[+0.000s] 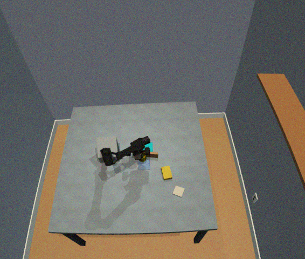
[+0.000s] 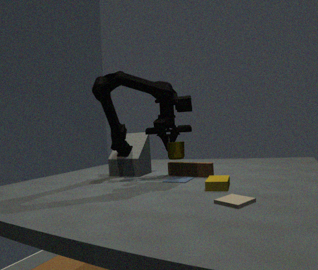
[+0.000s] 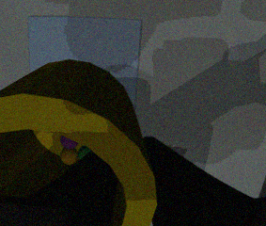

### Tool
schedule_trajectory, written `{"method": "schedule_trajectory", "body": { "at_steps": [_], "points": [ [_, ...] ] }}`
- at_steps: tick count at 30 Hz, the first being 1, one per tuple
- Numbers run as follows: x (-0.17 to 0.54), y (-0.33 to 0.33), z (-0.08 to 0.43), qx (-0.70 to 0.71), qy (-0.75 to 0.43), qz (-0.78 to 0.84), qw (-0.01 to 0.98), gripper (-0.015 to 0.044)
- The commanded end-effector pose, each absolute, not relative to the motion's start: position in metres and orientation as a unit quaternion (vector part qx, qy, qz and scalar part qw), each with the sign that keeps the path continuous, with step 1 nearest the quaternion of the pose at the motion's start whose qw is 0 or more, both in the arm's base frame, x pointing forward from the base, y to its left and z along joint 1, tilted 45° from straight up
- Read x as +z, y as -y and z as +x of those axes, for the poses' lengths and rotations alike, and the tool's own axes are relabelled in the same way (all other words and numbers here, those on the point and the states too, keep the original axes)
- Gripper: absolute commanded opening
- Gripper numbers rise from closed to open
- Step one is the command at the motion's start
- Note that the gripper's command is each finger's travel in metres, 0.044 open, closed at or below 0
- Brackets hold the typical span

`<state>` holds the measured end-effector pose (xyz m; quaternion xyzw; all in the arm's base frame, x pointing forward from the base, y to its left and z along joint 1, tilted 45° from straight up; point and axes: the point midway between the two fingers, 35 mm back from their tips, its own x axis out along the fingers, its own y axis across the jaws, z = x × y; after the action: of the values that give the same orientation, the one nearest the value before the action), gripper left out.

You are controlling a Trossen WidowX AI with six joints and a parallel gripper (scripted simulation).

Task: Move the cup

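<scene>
Exterior view: cup (image 2: 175, 150) hangs at 6 o'clock under hand (image 2: 169, 141), off the table (image 2: 240, 232).
Hand: clamped on cup rim.

Cup lifted off the worktop, pinched at the rim.

Gripper (image 2: 171, 140) points straight down, fingers (image 2: 164, 142) clamped on the rim of the yellow cup (image 2: 176, 150). Cup upright and hanging in the air above the worktop (image 2: 159, 220). Directly below the fingers: brown block (image 2: 190, 169), cup hovering above its near end, not touching. Below and slightly nearer the camera than the fingers: flat blue pad (image 2: 178, 179). Below and right of the fingers: yellow block (image 2: 217, 182), then a flat cream pad (image 2: 234, 201) further right and nearer the camera. Left of the fingers: grey wedge-shaped base (image 2: 130, 160) where the arm mounts. Marbles not visible from this angle.
</scene>
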<state>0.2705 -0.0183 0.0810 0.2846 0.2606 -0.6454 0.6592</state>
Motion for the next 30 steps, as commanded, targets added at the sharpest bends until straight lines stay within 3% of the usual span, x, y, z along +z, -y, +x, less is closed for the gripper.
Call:
{"method": "schedule_trajectory", "body": {
  "at_steps": [1, 30],
  "points": [
    [0.081, 0.018, 0.271, -0.645, -0.261, 0.284, 0.659, 0.0000],
    [0.060, -0.003, 0.278, -0.644, -0.260, 0.289, 0.659, 0.0000]
  ]
}}
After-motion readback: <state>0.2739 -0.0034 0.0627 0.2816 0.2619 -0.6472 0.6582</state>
